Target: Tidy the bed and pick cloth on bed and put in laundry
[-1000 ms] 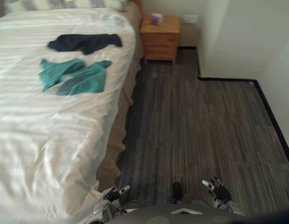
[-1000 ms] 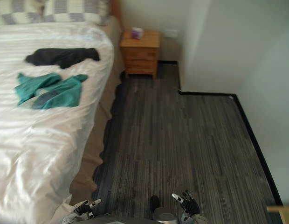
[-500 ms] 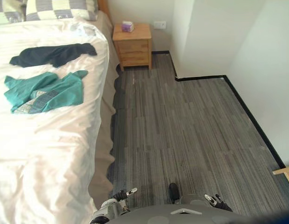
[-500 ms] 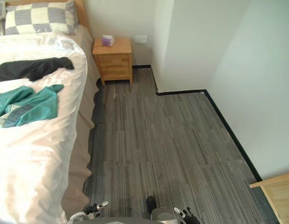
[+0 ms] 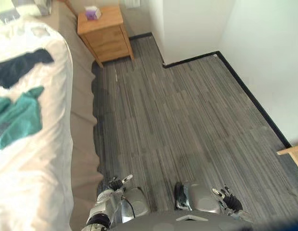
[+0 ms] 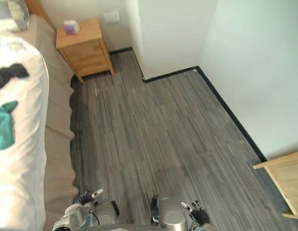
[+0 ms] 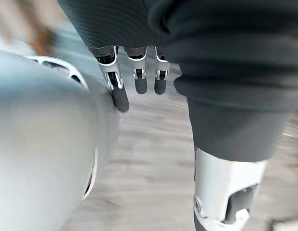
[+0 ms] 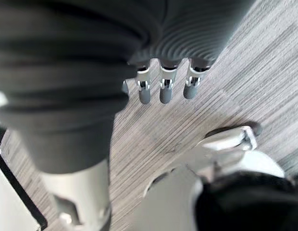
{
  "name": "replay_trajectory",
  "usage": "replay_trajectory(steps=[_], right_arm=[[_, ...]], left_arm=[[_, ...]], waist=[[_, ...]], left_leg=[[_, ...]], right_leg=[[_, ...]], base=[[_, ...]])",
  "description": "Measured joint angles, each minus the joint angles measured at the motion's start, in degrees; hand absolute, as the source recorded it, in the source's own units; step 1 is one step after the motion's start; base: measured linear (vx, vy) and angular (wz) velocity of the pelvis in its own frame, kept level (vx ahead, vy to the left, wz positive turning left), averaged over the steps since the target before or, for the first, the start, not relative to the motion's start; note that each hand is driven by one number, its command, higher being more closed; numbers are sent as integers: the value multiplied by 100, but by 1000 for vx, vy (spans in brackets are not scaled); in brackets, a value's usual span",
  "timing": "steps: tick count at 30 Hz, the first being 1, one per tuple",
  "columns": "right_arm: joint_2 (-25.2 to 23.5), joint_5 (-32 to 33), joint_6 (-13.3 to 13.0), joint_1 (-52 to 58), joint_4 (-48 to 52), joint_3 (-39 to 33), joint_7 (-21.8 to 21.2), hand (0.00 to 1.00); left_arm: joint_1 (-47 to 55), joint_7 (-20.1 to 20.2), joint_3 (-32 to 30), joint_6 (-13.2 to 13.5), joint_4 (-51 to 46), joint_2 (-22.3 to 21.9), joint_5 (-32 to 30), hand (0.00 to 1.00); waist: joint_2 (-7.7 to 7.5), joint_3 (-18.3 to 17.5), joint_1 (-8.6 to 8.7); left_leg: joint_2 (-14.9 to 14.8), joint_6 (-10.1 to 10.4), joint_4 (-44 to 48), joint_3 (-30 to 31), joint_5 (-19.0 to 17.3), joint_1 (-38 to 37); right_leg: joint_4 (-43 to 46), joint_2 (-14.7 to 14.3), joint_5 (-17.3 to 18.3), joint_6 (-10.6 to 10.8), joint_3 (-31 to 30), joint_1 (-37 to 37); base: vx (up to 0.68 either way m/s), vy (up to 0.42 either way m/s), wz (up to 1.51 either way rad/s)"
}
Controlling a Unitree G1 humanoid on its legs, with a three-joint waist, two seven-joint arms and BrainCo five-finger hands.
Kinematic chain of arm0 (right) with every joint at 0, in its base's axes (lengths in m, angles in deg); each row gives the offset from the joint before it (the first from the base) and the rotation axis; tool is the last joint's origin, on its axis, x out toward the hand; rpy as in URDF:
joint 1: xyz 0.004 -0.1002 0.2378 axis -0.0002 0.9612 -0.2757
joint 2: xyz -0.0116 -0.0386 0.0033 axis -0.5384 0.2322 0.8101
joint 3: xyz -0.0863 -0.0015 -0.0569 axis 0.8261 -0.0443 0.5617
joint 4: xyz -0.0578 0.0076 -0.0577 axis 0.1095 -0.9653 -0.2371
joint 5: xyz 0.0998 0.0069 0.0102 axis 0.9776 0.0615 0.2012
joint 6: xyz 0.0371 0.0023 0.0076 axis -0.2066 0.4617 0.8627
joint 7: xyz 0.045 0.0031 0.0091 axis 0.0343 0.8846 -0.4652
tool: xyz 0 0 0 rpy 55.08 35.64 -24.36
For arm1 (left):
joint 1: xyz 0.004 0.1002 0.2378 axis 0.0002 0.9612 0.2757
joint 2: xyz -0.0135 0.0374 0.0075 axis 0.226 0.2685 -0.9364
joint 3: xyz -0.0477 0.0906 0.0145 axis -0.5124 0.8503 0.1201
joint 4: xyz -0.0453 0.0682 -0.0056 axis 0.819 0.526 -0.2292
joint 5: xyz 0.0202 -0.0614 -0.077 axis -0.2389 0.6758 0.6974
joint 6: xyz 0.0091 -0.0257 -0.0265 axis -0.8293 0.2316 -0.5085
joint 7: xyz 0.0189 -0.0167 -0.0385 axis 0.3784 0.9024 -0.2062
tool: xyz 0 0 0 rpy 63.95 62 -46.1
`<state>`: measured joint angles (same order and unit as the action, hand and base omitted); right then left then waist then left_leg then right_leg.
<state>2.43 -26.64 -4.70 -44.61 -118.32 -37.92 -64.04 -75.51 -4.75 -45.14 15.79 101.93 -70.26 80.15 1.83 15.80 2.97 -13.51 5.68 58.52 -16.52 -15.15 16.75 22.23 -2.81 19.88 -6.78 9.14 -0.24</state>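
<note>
teal cloth (image 5: 17, 118) and the dark cloth (image 5: 19, 67) beyond it lie on the white bed (image 5: 38, 183), ahead and leftward of the nearer left hand (image 5: 112, 185), which, like the right hand (image 5: 228, 198), hangs slack-fingered and empty.

Bedroom, bed (image 5: 82, 106) w/ white duvet (image 5: 33, 168), wood nightstand (image 5: 105, 30), grey floor (image 5: 187, 120)

The left robot hand (image 7: 139, 77) hangs above the grey striped floor (image 7: 149, 144). From under its dark ribbed cover (image 7: 115, 24) comes a row of silver fingers (image 7: 121, 96) with dark tips, side by side, straight and relaxed, the hand empty. The floor past the fingers is blurred, and only faint lengthwise streaks can be made out.
</note>
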Motion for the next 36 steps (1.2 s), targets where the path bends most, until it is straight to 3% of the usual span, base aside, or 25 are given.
replay_trajectory(steps=[3, 5, 6, 7, 10, 11, 12, 13, 14, 15, 17, 18, 20, 22, 24, 25, 26, 27, 28, 29, 31, 32, 33, 34, 36], right_arm=[[-55, -35, -10, -226, -177, -134, -94, 0], [-134, -122, -16, -357, -299, -347, -114, 0], [-126, -137, -31, -363, -326, -365, -117, 0], [-119, -231, -34, -369, -349, -385, -118, 0], [-145, -370, -27, -416, -453, -347, -119, 0], [-170, -527, 20, -549, -542, -329, -167, 0], [-176, -573, 47, -646, -634, -349, -180, 0], [-187, -622, 99, -793, -805, -379, -211, 0], [-195, -632, 133, -828, -842, -365, -234, 0], [-170, -671, 144, -839, -819, -311, -271, 0], [-119, -674, 152, -845, -693, -97, -305, 0], [-57, -667, 140, -822, -605, 0, -349, 0], [3, -613, 144, -825, -524, 120, -352, 0], [20, -512, 141, -812, -506, 151, -370, 0], [-89, -451, 103, -641, -525, 180, -384, 0], [-147, -420, 81, -579, -535, 151, -384, 0], [-178, -416, 63, -450, -516, 163, -400, 0], [-55, -425, 70, -421, -473, 153, -436, 0], [58, -442, 124, -403, -372, 174, -432, 0], [120, -442, 212, -404, -301, 185, -431, 0], [207, -449, 382, -390, -220, 198, -399, 0], [193, -458, 466, -383, -235, 210, -392, 0], [187, -477, 474, -389, -276, 210, -403, 0], [184, -637, 473, -431, -395, 210, -463, 0], [182, -790, 495, -522, -459, 204, -512, 0]], left_arm=[[-58, 36, -1, 37, -6, -35, 6, 0], [-74, 24, 15, 38, -8, -72, 70, 0], [-89, 14, 23, 38, -8, -83, 123, 0], [-133, -6, 18, 35, -1, -58, 274, 0], [-233, -25, 1, -147, 16, -3, 538, 0], [-243, -129, -84, -292, 49, 24, 769, 0], [-243, -151, -148, -348, 56, 31, 806, 0], [-243, -216, -183, -487, 96, 115, 810, 0], [-242, -245, -138, -659, 281, 179, 779, 0], [-219, -284, -183, -823, 512, 234, 817, 0], [-45, -306, -107, -863, 591, 280, 764, 0], [80, -376, -57, -847, 638, 308, 790, 0], [221, -404, 30, -825, 705, 335, 794, 0], [233, -417, 64, -804, 756, 339, 824, 0], [189, -398, 24, -655, 928, 412, 855, 0], [201, -398, -33, -616, 925, 417, 855, 0], [280, -401, -280, -531, 922, 297, 838, 0], [293, -400, -407, -514, 901, 147, 824, 0], [333, -401, -617, -455, 842, -66, 807, 0], [318, -426, -683, -452, 738, -207, 806, 0], [310, -519, -736, -465, 610, -282, 941, 0], [306, -514, -793, -482, 566, -347, 997, 0], [295, -513, -776, -485, 540, -349, 997, 0], [282, -515, -650, -484, 464, -291, 1016, 0], [268, -527, -508, -497, 465, -224, 1036, 0]], waist=[[-99, 95, -78], [-131, 150, -103], [-79, 147, -107], [-3, 166, -169], [-31, 175, -349], [-204, 83, -331], [-292, 86, -310], [-431, 143, -279], [-477, 153, -274], [-497, 144, -262], [-409, 150, -229], [-360, 148, -234], [-242, 94, -210], [-212, 83, -198], [-364, 69, -115], [-422, 53, -100], [-439, 6, -40], [-268, -41, -47], [-80, -142, -197], [-54, -143, -166], [102, -105, -167], [93, -109, -201], [90, -111, -226], [69, -122, -280], [45, -124, -276]], left_leg=[[476, -96, -1772, -446, 12, 57], [829, -244, -4002, -906, 804, 106], [825, -279, -4316, -971, 961, 202], [830, -440, -4568, -1089, 1211, 417], [983, -1131, -4686, -1284, 1905, 577], [1279, -1594, -4723, -1270, 2065, 504], [1408, -1775, -4735, -1268, 1953, 442], [1564, -1896, -4521, -1113, 1585, 324], [1583, -1816, -4244, -941, 1240, 219], [1607, -1727, -4017, -744, 861, -72], [1568, -1565, -4133, -454, 576, -819], [1500, -1406, -4365, -262, 516, -1353], [1282, -1228, -4690, 68, 439, -1915], [1037, -990, -4907, 511, 331, -2246], [1044, -650, -4878, 1204, 9, -2422], [1078, -561, -4775, 1401, -133, -2486], [1038, -428, -4571, 1772, -421, -2676], [920, -373, -4520, 1826, -466, -2745], [821, -245, -4110, 1708, -366, -2655], [721, -83, -3052, 1523, -193, -2193], [251, 155, -1332, 1009, -12, -1451], [29, 111, -880, 583, -66, -1217], [-11, 59, -879, 390, -98, -1149], [37, 21, -1464, -131, -132, -1008], [277, -19, -2622, -470, -38, -907]], right_leg=[[-492, -92, -17, 25, -231, -652], [-1077, -211, -45, 78, -386, -1317], [-1191, -283, -50, 86, -417, -1450], [-1393, -369, 5, 185, -530, -1746], [-1448, -222, 61, 332, -686, -2112], [-801, 106, 139, 785, -588, -1835], [-308, 250, 116, 1014, -513, -1627], [1015, 442, -285, 1621, -335, -1164], [2038, 593, -804, 1857, -257, -754], [3168, 829, -809, 1753, -105, -323], [3721, 1176, -554, 1480, 139, 102], [3528, 1289, -363, 1280, 258, 358], [2527, 1264, -282, 1143, 346, 804], [1145, 1037, -422, 1260, 220, 1237], [-914, 913, -1293, 1526, -582, 1396], [-1025, 940, -1441, 1568, -706, 1399], [-526, 912, -1909, 1148, -851, 1346], [-166, 855, -1643, 1066, -734, 1389], [188, 874, -1253, 934, -573, 1377], [283, 951, -940, 892, -363, 1200], [16, 871, -726, 768, -20, 568], [-219, 833, -652, 731, 162, 96], [-356, 834, -648, 729, 274, -96], [-687, 841, -640, 741, 406, -499], [-932, 897, -633, 769, 515, -687]], base=[[512, -137, -59], [517, -64, -47], [660, 23, -48], [587, 59, -52], [755, 102, -47], [784, 102, -9], [945, 114, 24], [611, 59, 50], [768, 52, 73], [597, 11, 63], [849, -15, 68], [795, -43, 72], [592, -148, 82], [569, -260, 103], [512, -378, 154], [539, -482, 178], [458, -427, 120], [570, -482, 101], [506, -404, 74], [479, -372, 86], [470, -365, 87], [485, -351, 58], [427, -293, 38], [323, -174, 22], [304, -105, 15]])
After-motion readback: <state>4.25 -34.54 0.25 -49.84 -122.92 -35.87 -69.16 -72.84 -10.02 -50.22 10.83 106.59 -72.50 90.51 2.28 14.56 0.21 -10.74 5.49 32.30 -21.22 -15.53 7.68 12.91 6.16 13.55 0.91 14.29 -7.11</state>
